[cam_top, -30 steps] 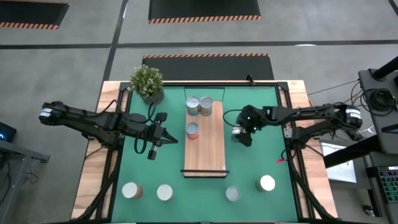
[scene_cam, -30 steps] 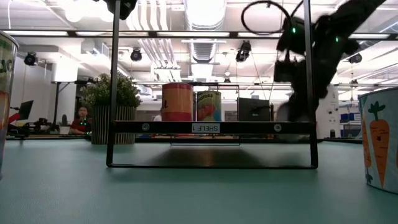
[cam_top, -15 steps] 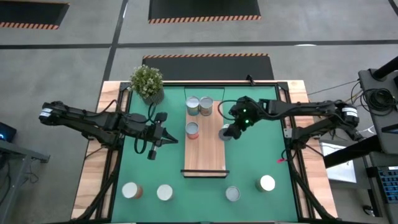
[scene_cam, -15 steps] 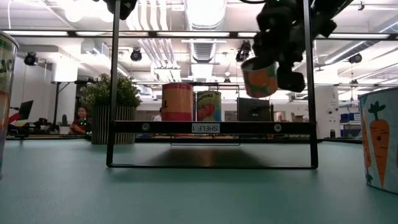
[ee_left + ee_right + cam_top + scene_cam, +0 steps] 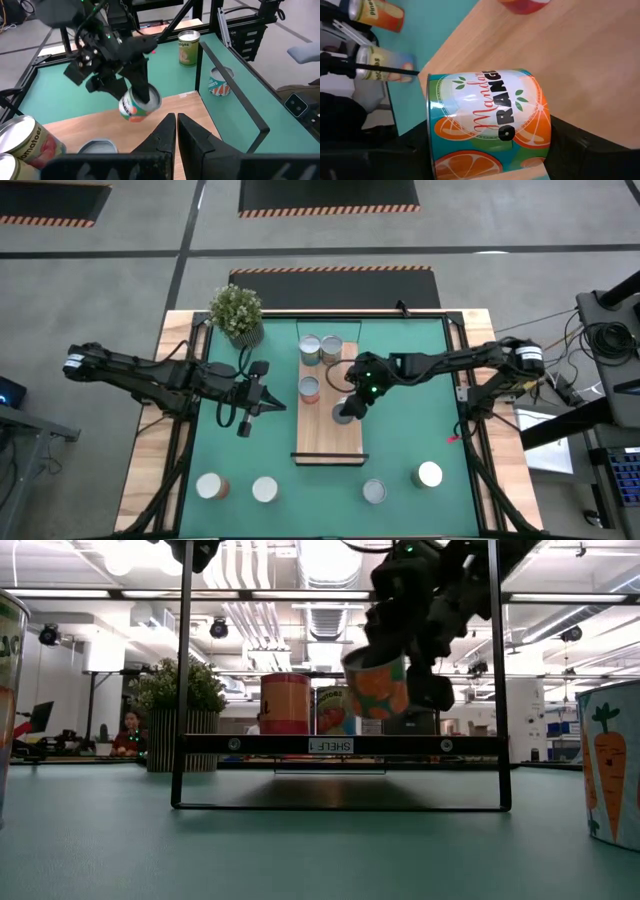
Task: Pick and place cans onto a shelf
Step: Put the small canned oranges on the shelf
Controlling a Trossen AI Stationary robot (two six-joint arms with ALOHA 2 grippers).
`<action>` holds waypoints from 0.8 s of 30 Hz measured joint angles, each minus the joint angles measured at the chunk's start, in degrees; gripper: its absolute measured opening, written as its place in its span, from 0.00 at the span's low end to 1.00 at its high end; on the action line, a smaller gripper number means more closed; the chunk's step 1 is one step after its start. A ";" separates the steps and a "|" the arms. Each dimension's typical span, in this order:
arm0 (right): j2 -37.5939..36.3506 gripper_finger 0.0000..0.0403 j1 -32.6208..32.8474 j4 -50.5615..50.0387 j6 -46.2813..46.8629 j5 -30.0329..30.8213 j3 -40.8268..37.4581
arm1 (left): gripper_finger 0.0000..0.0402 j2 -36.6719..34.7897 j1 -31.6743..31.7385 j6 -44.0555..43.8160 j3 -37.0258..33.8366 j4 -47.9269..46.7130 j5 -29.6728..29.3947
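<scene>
My right gripper (image 5: 352, 402) holds a can with a mandarin-orange label (image 5: 343, 413), held above the light-wood shelf (image 5: 330, 438). The can also shows in the low view (image 5: 378, 688) and the left wrist view (image 5: 137, 104). Three cans stand on the shelf's far half: two side by side (image 5: 320, 350) and a red one (image 5: 310, 388). Several cans stand on the green mat near the front edge (image 5: 264, 489). My left gripper (image 5: 276, 403) is shut and empty, left of the shelf. My right gripper pinches the can between its two fingers (image 5: 580, 150). The fingers slant down from the table's right. The can is lifted clear of the shelf and tilted (image 5: 378, 688).
A potted plant (image 5: 237, 313) stands at the mat's far left corner. The shelf's near half (image 5: 328, 442) is bare wood. Cans on the mat near the front: two at the left (image 5: 212, 486), two at the right (image 5: 429, 474). The low view shows a dark shelf frame (image 5: 340, 745).
My right gripper has gone up from the mat and toward the table's left edge, carrying the orange-label can. The can has been lifted clear of the mat right of the shelf and now hangs tilted above the shelf.
</scene>
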 joint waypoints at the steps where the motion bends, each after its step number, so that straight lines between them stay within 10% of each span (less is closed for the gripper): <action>1: 0.62 0.63 -0.01 -0.07 -0.19 0.00 0.44 | 0.00 0.00 0.00 -0.04 0.00 0.02 0.00; 24: 4.00 0.77 -0.84 -2.02 -4.03 0.96 2.11 | 0.00 -0.02 0.00 -0.24 0.00 -0.13 0.04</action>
